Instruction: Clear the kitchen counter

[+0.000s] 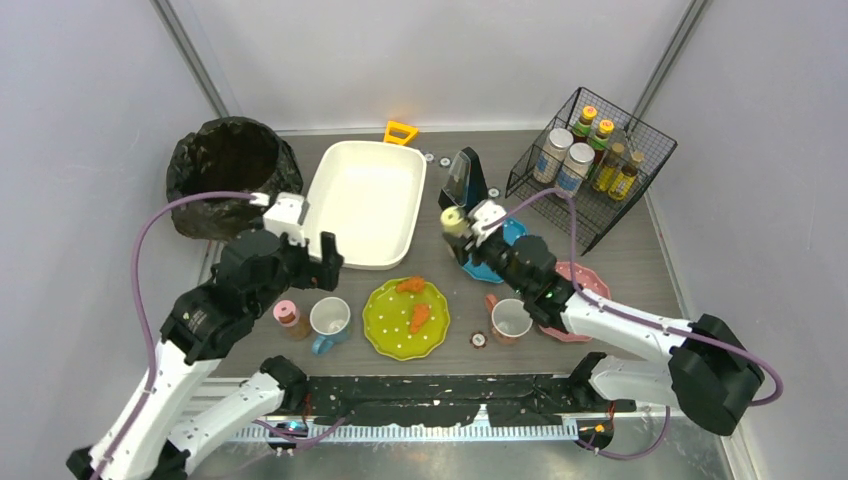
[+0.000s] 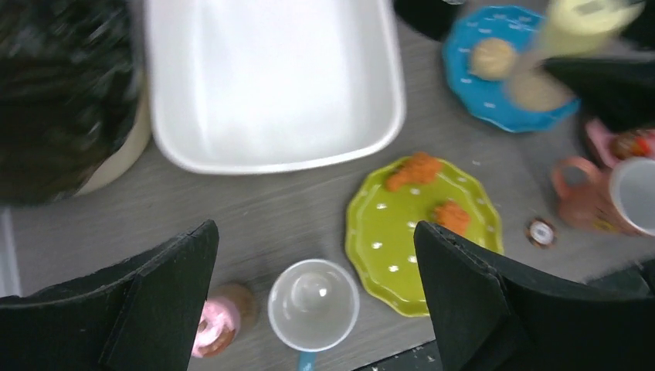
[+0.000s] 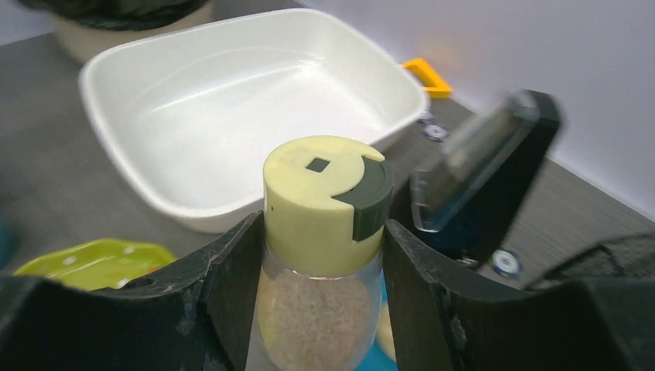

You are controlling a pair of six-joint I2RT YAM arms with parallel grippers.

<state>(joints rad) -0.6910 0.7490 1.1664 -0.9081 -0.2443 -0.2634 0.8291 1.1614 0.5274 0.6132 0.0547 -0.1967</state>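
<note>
- The left arm rose from its base at the near left, elbow bent, with its wrist tipped down over the left side of the bench (image 1: 650, 255).
- The left fingers (image 2: 154, 301) stood spread wide and empty above a white mug (image 2: 313, 304), near the white tub (image 2: 270, 77).
- The right arm stretched low and diagonally leftward across a pink plate (image 1: 585, 278).
- The right fingers (image 3: 224, 301) clamped a yellow-lidded shaker (image 3: 324, 185), held upright over the blue plate (image 1: 485, 270).
</note>
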